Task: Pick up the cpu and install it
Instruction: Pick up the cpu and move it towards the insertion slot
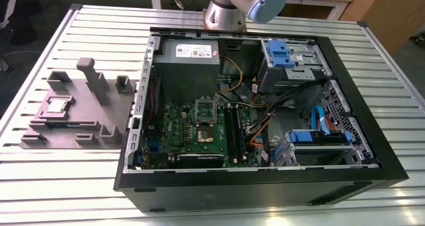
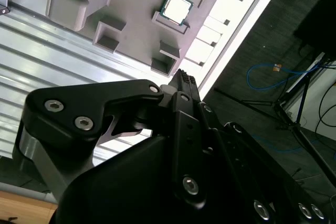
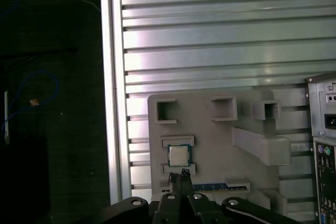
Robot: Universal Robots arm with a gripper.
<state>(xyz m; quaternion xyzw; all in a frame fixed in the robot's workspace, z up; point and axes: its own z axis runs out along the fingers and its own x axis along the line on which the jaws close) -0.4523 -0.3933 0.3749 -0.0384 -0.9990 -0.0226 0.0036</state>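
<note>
Exterior view's left shows the cpu [image 1: 57, 105] lying flat in a recess of a grey holder block [image 1: 83, 117] on the slatted counter [image 1: 66, 186], well apart from the open computer case [image 1: 371, 151] that fills the middle of the frame. In both wrist views the gripper [image 3: 181, 173] [image 2: 184, 80] hovers over the block, clear of the cpu, fingers pressed together and holding nothing.
</note>
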